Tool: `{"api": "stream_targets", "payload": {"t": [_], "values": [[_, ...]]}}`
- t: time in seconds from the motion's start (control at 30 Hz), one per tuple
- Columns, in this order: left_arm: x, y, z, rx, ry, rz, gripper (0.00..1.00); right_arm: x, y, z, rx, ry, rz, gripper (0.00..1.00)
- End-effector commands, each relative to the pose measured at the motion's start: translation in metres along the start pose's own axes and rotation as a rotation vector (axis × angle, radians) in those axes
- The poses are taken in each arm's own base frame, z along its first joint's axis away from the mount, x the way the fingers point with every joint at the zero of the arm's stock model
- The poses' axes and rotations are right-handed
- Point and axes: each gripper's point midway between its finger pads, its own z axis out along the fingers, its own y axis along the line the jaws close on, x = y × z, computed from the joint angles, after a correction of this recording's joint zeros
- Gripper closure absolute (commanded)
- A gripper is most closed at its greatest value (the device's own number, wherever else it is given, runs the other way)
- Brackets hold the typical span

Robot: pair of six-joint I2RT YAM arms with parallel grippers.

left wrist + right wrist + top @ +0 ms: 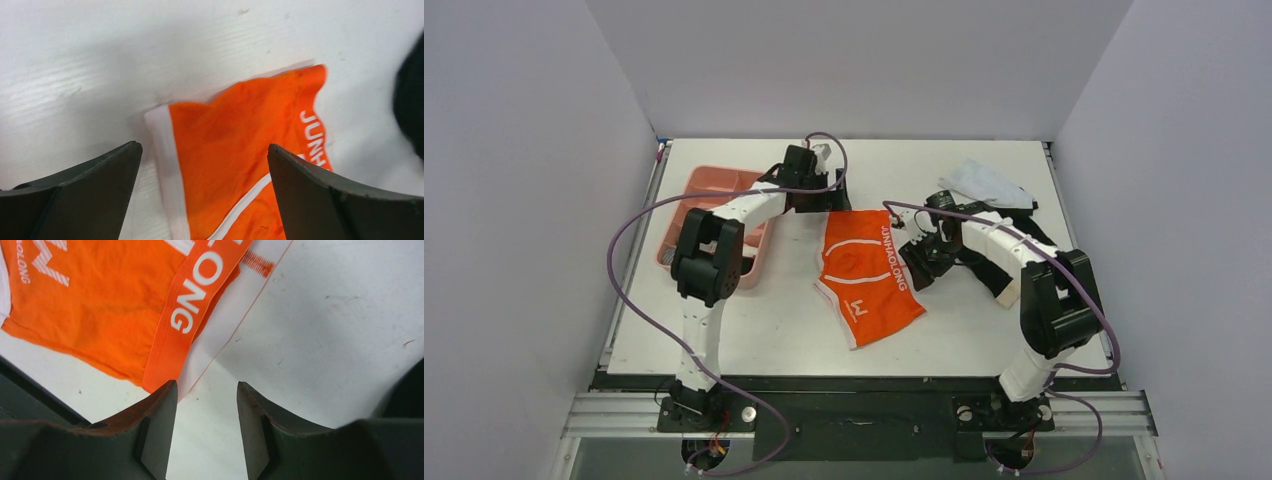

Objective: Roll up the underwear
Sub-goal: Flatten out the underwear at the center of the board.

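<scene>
The orange underwear [864,275] with white stripes lies flat mid-table. My left gripper [832,197] hovers over its far left corner, jaws wide open and empty; the left wrist view shows that corner of the orange underwear [230,160] between my fingers [90,185]. My right gripper [914,255] is at the garment's right edge, open and empty over bare table. In the right wrist view the waistband of the orange underwear [190,305] ends right at one of my fingers [155,425]. The black underwear [976,262] with its beige waistband [1007,291] lies partly hidden under my right arm.
A pink tray [714,190] stands at the left, beside my left arm. A pale grey-white cloth [984,185] lies at the back right. Grey walls close in three sides. A dark blurred shape [410,100] shows at the right edge of the left wrist view.
</scene>
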Motion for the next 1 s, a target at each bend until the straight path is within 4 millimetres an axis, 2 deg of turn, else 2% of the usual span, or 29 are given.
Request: {"api": "stream_targets", "payload": {"t": [0.0, 0.2, 0.33, 0.43, 0.53, 0.77, 0.97], "values": [[-0.041, -0.049, 0.000, 0.187, -0.060, 0.083, 0.03, 0.003, 0.014, -0.011, -0.046, -0.047, -0.057, 0.56], [-0.046, -0.092, 0.027, 0.342, -0.044, 0.199, 0.01, 0.015, 0.030, -0.007, -0.110, -0.039, -0.083, 0.55], [-0.035, -0.113, 0.046, 0.386, 0.001, 0.243, 0.00, 0.021, 0.036, -0.002, -0.135, -0.024, -0.088, 0.54], [-0.019, -0.124, 0.056, 0.406, 0.051, 0.233, 0.06, 0.024, 0.039, 0.001, -0.149, -0.014, -0.084, 0.54], [-0.006, -0.129, 0.065, 0.403, 0.080, 0.229, 0.09, 0.025, 0.041, 0.004, -0.161, -0.010, -0.082, 0.54], [0.003, -0.121, 0.077, 0.372, 0.103, 0.199, 0.17, 0.030, 0.047, 0.012, -0.185, 0.011, -0.080, 0.55], [0.010, -0.119, 0.078, 0.374, 0.127, 0.191, 0.35, 0.034, 0.051, 0.018, -0.205, 0.029, -0.076, 0.58]]}}
